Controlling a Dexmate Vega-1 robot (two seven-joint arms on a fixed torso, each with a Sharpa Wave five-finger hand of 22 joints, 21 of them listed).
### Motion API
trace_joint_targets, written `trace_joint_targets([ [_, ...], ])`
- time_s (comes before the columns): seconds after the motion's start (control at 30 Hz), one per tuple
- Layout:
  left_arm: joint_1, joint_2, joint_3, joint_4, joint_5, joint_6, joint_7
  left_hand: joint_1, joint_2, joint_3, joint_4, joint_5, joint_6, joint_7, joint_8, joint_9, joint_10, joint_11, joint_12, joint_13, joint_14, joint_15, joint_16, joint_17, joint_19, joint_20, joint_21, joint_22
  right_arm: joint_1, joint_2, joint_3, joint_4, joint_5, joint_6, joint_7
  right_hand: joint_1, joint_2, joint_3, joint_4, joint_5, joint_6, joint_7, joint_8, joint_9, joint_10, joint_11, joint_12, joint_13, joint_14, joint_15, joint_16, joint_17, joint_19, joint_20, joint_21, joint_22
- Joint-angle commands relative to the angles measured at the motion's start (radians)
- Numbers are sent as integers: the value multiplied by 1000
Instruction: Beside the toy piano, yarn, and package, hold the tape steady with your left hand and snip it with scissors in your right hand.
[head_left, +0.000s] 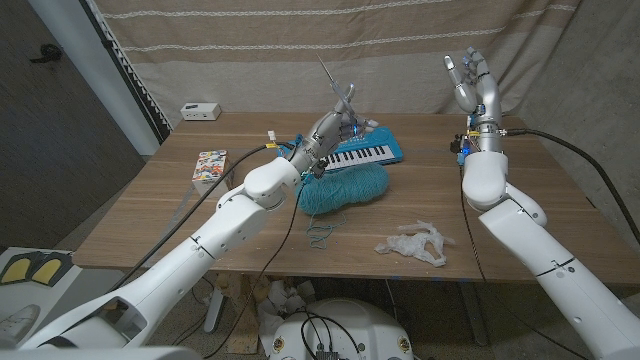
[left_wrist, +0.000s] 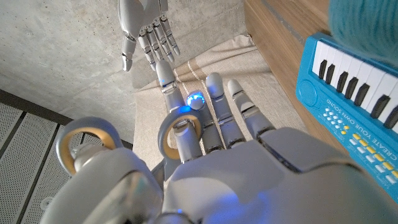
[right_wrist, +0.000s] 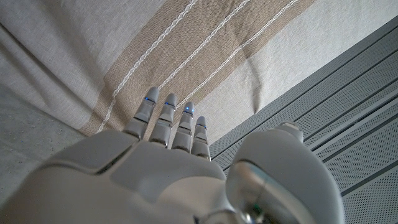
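The robot's left hand (head_left: 335, 125) is up above the small blue toy piano with white keys (head_left: 365, 154), and it holds the grey metal scissors with round loop handles (head_left: 338, 92), blades pointing up. The right hand (head_left: 474, 82) is raised high, fingers spread wide, holding nothing. The big teal ball of yarn (head_left: 342, 187) lies just in front of the piano on the wooden table (head_left: 180, 215). A crumpled clear plastic package (head_left: 420, 243) lies near the front edge. I cannot tell where the tape is

toy piano (head_left: 366, 152) blue, white keys | yarn (head_left: 343, 188) teal | curtain (head_left: 300, 50) beige, white-striped | table (head_left: 150, 215) brown wood
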Motion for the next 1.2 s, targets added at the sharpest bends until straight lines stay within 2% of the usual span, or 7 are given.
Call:
trace_joint_targets([
  [0.03, -4, 75, -15, -75, -41, 100, -16, -10, -21, -113, -116, 10, 59, 46, 5, 3, 110, -100, 142, 3, 9, -90, 4, 3, 7, -4, -4, 3, 6, -50, 12, -1, -15, -13, 45, -4, 0, -5, -6, 6, -40, -7, -9, 1, -35, -15, -10, 0, -52, 13, -10, -1, -29, 17, -26, 3],
  [0.47, -19, 119, -18, -81, -91, 129, -90, -10, -22, -115, -114, 10, 60, 49, -1, 3, 113, -96, 141, 3, 14, -87, 3, -2, 4, -5, -7, 4, 2, -51, 19, 5, -13, -2, 40, -11, 0, -7, -6, 6, -47, -5, -7, 1, -44, -8, -10, -1, -69, 3, -8, -1, -33, 24, -39, 3],
  [0.67, -2, 147, -27, -103, -112, 143, -101, -10, -22, -115, -113, 10, 63, 47, -2, 3, 119, -96, 142, 3, 17, -89, 3, -4, 3, -6, -8, 5, -7, -53, 18, 8, -7, 20, 47, -10, 2, -6, -8, 7, -38, -8, -1, 0, -44, -9, -8, -1, -79, -9, -9, -1, -34, 22, -45, 3],
  [1.13, 41, 220, -46, -178, -162, 201, -109, -10, -22, -116, -111, 11, 75, 51, -3, 3, 123, -94, 141, 3, 18, -87, 6, 0, 1, -8, -10, 7, -31, -72, 24, -1, -5, 41, 74, -7, 2, -6, -11, 8, -31, -8, 3, 0, -43, -15, -5, -1, -86, -13, -7, -2, -32, 10, -52, 3],
  [1.2, 45, 234, -50, -187, -169, 211, -112, -10, -22, -116, -111, 10, 73, 51, -4, 3, 123, -95, 141, 3, 19, -89, 5, -3, 1, -8, -10, 8, -35, -77, 26, 0, -5, 52, 79, -8, 0, -7, -13, 10, -30, -8, 4, 0, -44, -15, -3, -1, -127, -5, -15, -2, -50, -1, -68, 3],
])
